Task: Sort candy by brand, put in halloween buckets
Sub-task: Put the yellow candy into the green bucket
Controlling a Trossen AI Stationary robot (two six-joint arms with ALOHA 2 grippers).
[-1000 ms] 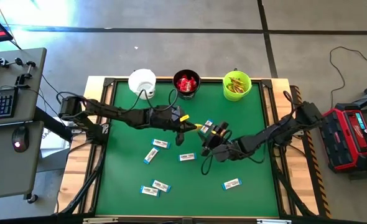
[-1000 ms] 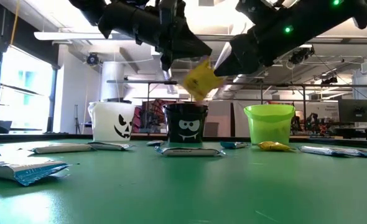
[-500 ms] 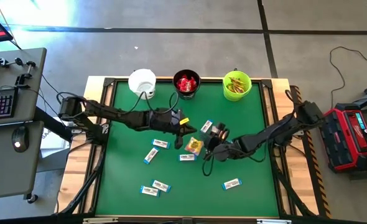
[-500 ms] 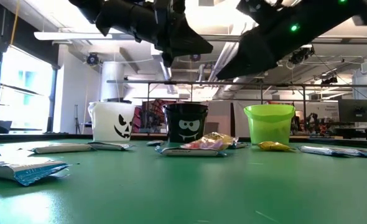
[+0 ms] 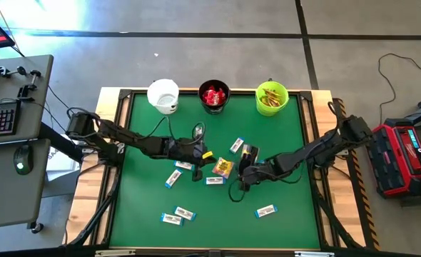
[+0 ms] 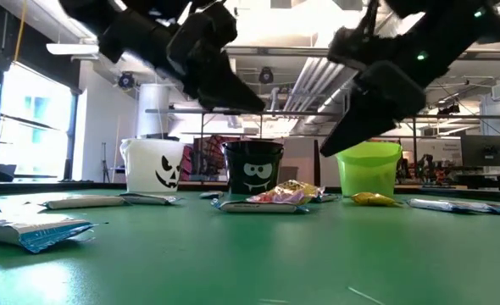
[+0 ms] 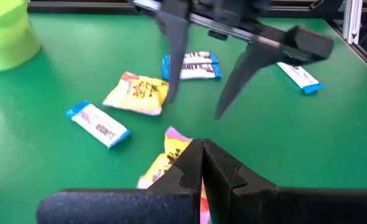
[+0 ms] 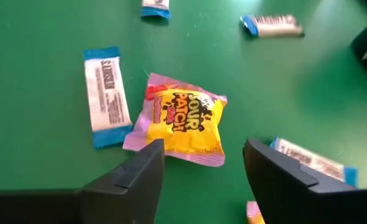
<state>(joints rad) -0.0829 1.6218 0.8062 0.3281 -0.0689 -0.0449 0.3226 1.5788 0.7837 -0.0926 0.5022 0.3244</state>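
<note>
Three buckets stand along the table's far edge: a white one (image 5: 163, 93), a black one (image 5: 213, 96) with red candy inside, and a green one (image 5: 272, 98) with yellow candy inside. One yellow-and-pink packet (image 8: 180, 124) lies flat near mid-table beside a white-and-blue bar (image 8: 106, 96). My right gripper (image 8: 202, 168) hangs open just above that packet, tipped down, one finger on each side, touching nothing. My left gripper (image 5: 205, 157), to its left and above the table, is shut and empty. Several white-and-blue bars (image 5: 173, 178) lie scattered on the green table top. My left gripper holds nothing between its two shut fingers. The fingers slant down from the table's left side. A second yellow-and-pink packet lies on the table near the right gripper.
More bars lie near the front edge (image 5: 178, 215) and at front right (image 5: 266, 210), and one (image 5: 237, 145) lies behind the right gripper. A raised frame (image 5: 121, 100) borders the green table top. A desk with a keyboard (image 5: 0, 118) stands off the table's left side.
A yellow-and-pink packet that hung between the two grippers' tips a second ago has fallen and now lies flat beside a bar. My left gripper has sunk and moved toward the near edge. My right gripper has tipped downward over the fallen packet.
</note>
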